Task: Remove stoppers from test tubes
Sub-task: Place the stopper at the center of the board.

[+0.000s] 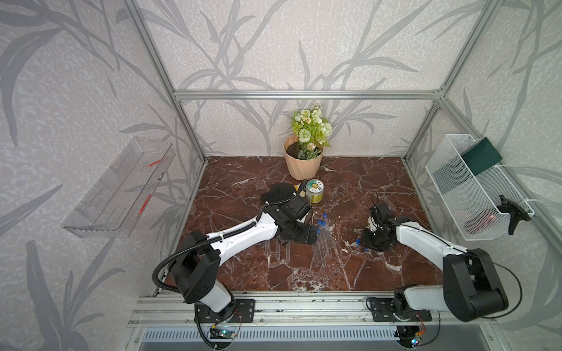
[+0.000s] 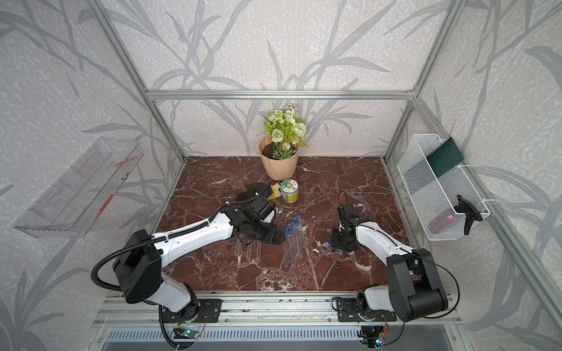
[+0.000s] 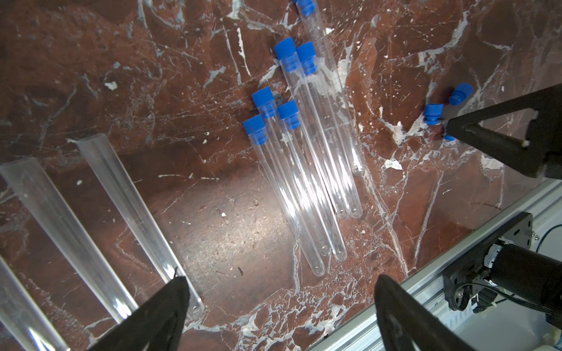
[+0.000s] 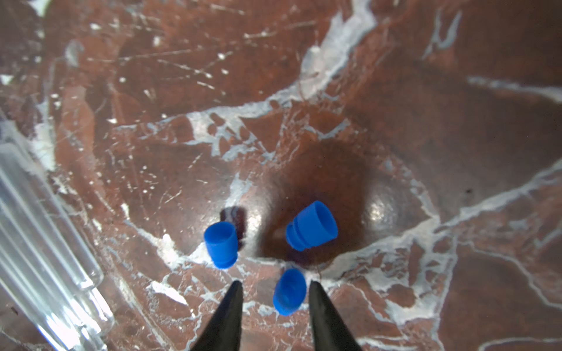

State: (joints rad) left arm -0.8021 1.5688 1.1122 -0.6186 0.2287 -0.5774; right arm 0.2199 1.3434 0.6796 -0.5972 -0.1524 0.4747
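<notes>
Six capped test tubes (image 3: 304, 170) lie side by side mid-desk (image 3: 213, 212), long axes running front to back, stoppers (image 3: 263, 98) toward the flowerpot (image 1: 302, 165). The left pincer (image 3: 281, 282) gapes wide beside them. The right pincer (image 4: 275, 288) stands narrowly parted, with a loose stopper (image 4: 289, 291) between its tips.

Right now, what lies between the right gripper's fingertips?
A loose blue stopper lies between the parted fingertips of the right gripper, with a visible gap on one side, so it is not clamped. The right wrist view shows this.
</notes>
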